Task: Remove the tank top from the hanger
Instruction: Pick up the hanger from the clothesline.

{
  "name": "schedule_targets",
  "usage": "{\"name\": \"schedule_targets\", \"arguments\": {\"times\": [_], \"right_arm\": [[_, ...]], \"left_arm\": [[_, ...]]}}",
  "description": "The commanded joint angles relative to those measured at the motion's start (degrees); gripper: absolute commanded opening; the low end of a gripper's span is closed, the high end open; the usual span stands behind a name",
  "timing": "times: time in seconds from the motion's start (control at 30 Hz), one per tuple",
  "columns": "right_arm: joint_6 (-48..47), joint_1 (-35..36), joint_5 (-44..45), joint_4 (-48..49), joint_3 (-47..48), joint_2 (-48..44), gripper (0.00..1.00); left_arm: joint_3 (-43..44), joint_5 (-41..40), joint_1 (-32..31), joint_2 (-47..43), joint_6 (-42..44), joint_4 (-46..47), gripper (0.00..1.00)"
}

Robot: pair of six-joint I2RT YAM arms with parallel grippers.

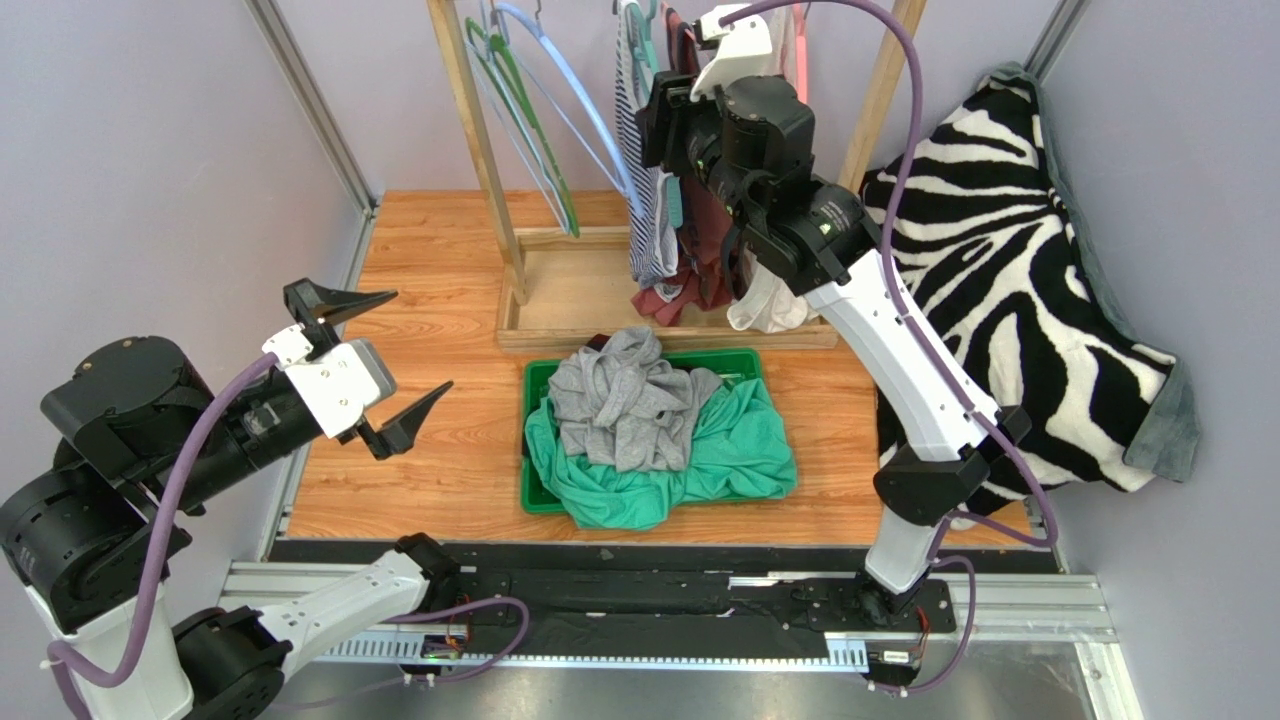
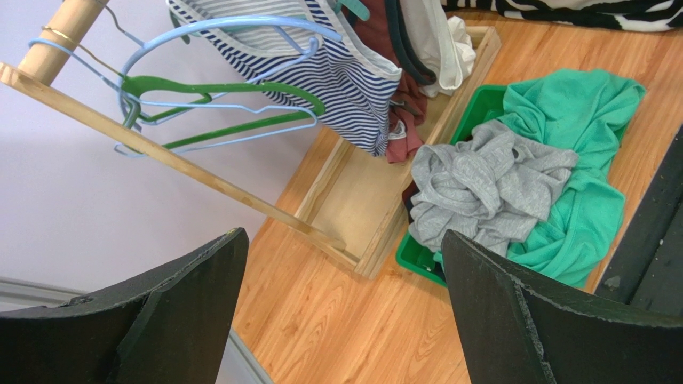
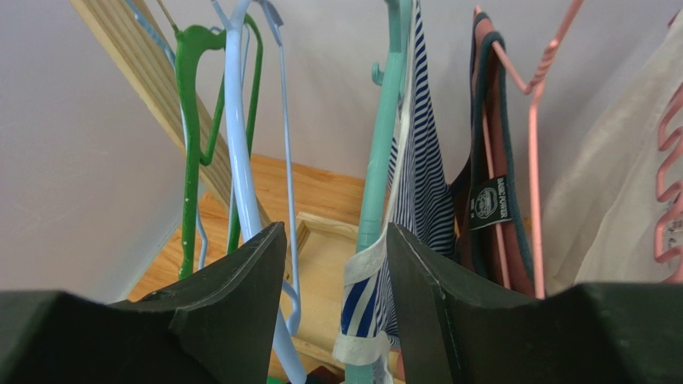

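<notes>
Hanging rack (image 1: 478, 143): wooden, at the back of the table. Bare green and blue hangers are on its left, clothed ones on its right.
Right arm: raised to the rack. The right gripper (image 3: 334, 232) has its jaws part open, straddling the teal hanger (image 3: 381, 136) and a striped strap; the wrist view shows no clamp on either.
Step in hand: likely lining up a grip on the strap, since the top is not yet off.
Next move: probably to close on the strap alone, not the hanger, then draw it off the hanger's arm.
Left arm: the left gripper (image 1: 421, 342) is spread wide and holds nothing, over the table's left side, well apart from the rack.
Green bin (image 1: 721, 357): just in front of the rack's base. It holds a crumpled grey garment (image 1: 631, 405) lying on a teal-green one (image 1: 736, 443).
Striped tank top (image 1: 649, 225): on the teal hanger, between the bare hangers and a maroon top (image 3: 481, 144).
</notes>
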Motion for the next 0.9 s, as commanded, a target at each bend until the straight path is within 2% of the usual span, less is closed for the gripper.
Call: {"name": "schedule_targets", "arguments": {"times": [0.0,0.37,0.5,0.53,0.6,0.63,0.73,0.87], "right_arm": [[3.92,-0.86,-3.33,-1.67,1.49,0.19,0.54],[3.66,-1.31,-0.26,-5.36,0.18,3.27,0.48],[3.22,-1.74,0.27,-8.61,3.77,6.17,0.43],[2.96,-1.74,0.53,-9.31,4.30,6.52,0.41],[2.69,-1.83,0.36,-9.15,4.92,7.05,0.28],[2.60,-1.83,0.45,-9.23,5.10,7.14,0.17],[2.43,-2.27,0.01,-8.88,5.62,7.23,0.00],[0.76,-2.18,-0.87,-5.55,4.22,5.30,0.00]], "left_arm": [[0.23,0.42,0.30,0.78,-1.01,1.41,0.99],[-0.29,0.15,0.30,0.70,-1.01,1.67,0.99],[-2.05,-1.16,0.30,0.61,-1.53,2.91,0.99],[-2.31,-1.34,0.21,0.70,-1.53,2.91,0.99],[-3.10,-1.52,0.39,0.61,-1.45,3.35,0.99],[-3.11,-1.52,0.39,0.61,-1.53,3.43,0.99],[-3.37,-1.60,0.65,0.70,-1.45,3.70,0.99],[-3.46,-1.69,0.56,0.96,-1.27,3.87,0.99]]}}
